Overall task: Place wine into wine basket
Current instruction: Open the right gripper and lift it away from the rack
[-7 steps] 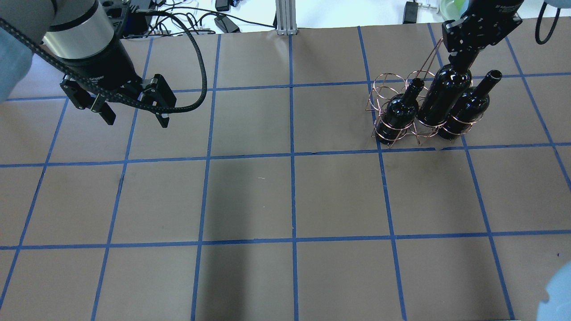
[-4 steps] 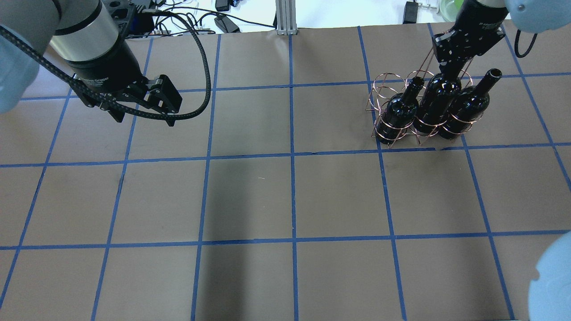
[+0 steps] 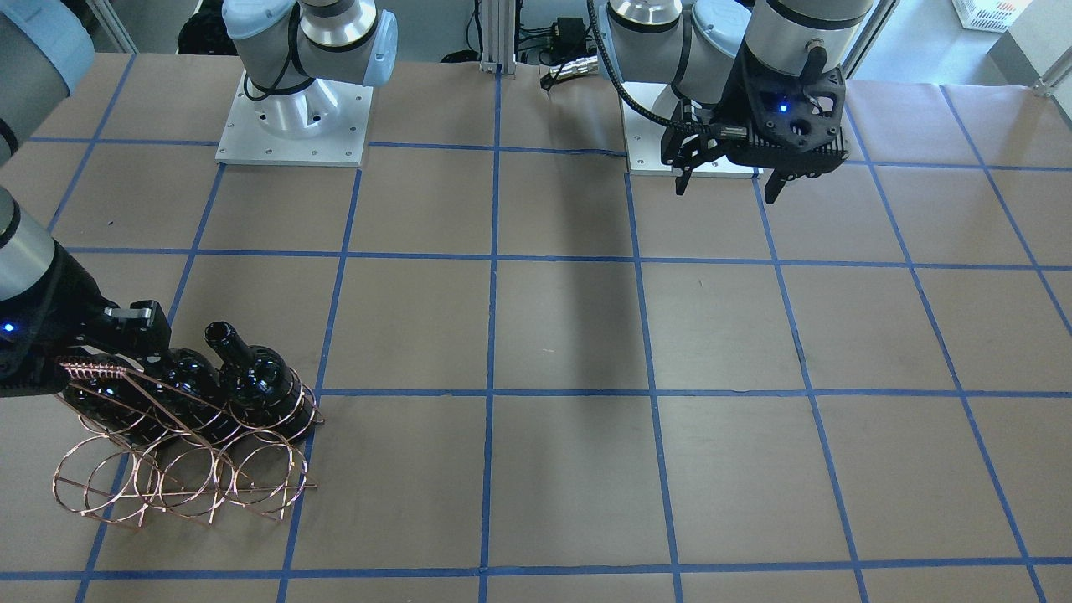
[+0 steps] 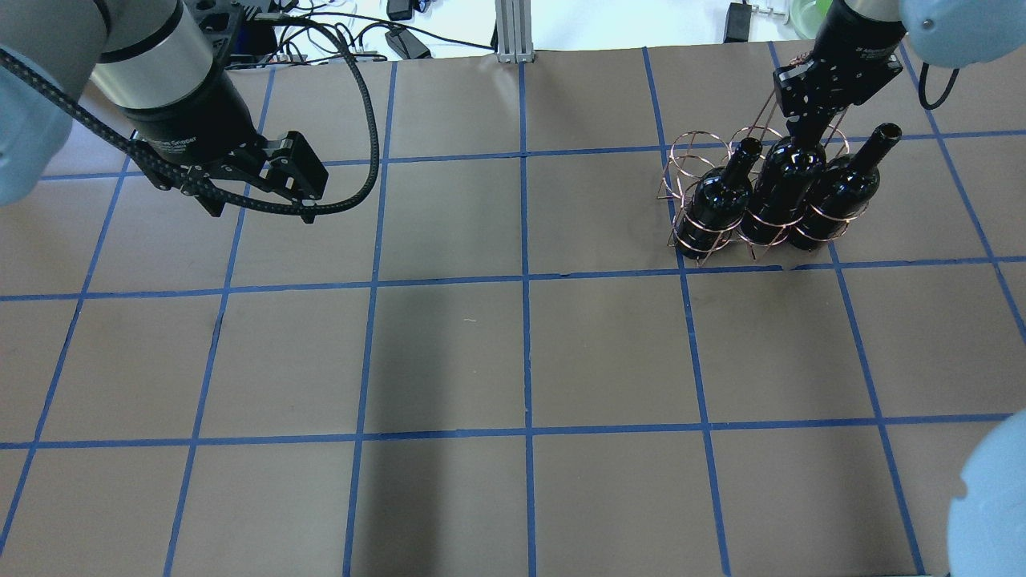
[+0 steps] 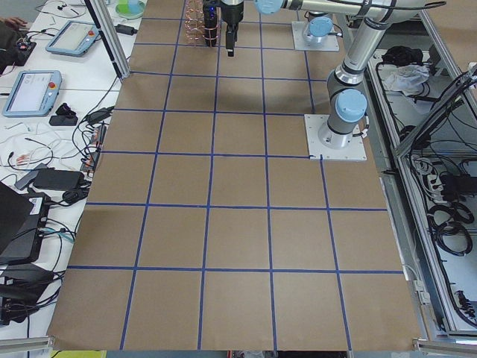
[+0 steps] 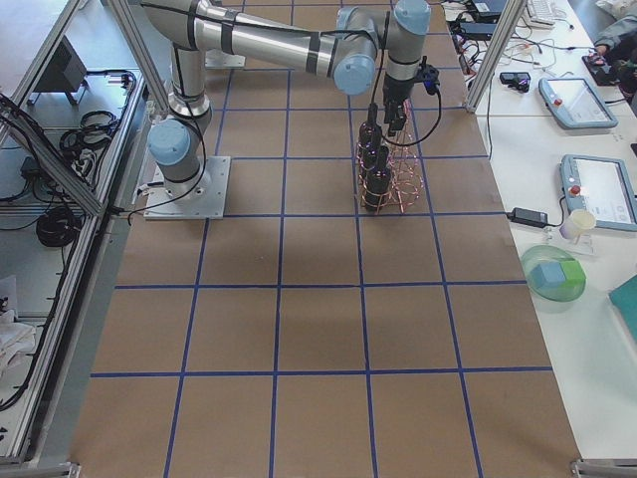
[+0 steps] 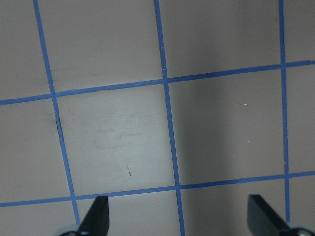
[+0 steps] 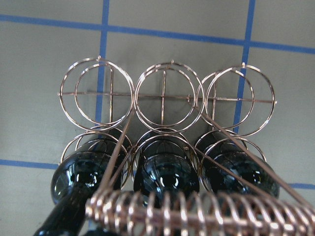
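Observation:
The copper wire wine basket [image 4: 696,152] stands at the far right of the table, and it also shows in the front view [image 3: 167,490] and the right wrist view [image 8: 165,96]. Three glossy black wine bottles stand upright in its near row of rings: one bottle [image 4: 716,207], the middle bottle [image 4: 781,188] and a third [image 4: 838,192]. My right gripper [image 4: 805,128] is opening around the middle bottle's neck, which it hides. The far row of rings holds nothing. My left gripper [image 4: 262,215] is open and empty above the table at the far left.
The basket's braided handle bar [image 8: 197,214] lies just under my right wrist camera. Cables and equipment [image 4: 321,36] lie beyond the table's far edge. Blue tape lines [image 4: 525,280] cross the brown table cover.
My right gripper has lowered the middle bottle down into its ring between the other two. My left gripper has shifted slightly right and away, still open.

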Motion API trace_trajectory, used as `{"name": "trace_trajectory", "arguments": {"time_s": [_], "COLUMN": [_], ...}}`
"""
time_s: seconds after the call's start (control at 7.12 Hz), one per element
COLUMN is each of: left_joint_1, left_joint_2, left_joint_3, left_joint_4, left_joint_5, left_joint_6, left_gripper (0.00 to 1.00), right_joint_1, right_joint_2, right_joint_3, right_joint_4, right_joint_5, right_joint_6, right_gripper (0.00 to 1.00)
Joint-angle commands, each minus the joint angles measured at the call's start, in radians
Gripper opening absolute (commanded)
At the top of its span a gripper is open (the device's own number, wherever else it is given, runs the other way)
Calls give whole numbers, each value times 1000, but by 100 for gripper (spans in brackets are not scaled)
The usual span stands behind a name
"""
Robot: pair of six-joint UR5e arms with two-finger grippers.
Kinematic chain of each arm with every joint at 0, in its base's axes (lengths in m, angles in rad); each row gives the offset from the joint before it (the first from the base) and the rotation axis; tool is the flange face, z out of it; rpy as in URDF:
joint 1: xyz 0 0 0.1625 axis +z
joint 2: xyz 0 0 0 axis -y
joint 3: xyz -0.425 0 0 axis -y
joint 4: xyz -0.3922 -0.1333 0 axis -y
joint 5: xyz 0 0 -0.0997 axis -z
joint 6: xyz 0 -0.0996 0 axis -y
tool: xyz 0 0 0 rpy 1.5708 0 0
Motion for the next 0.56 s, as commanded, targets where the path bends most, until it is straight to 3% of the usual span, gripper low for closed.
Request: {"name": "trace_trajectory", "arguments": {"time_s": [0.0,0.14,0.42], "left_joint_1": [5,10,11], "left_joint_2": [-3,-3,-5], "left_joint_3": [-1,0,-1], "left_joint_4": [35,46,46], "left_joint_5": [7,5,-4], "left_joint_6": [-6,-6,-84], "left_gripper": [100,100,100], "right_joint_1": [2,2,44], "right_joint_2": [-145,-226,-319], "right_joint_3": [-1,-1,1], "right_joint_4": [132,206,329], "right_joint_5": [-7,-6,-1], "right_joint_6": [11,12,183], "right_gripper": [100,100,100]}}
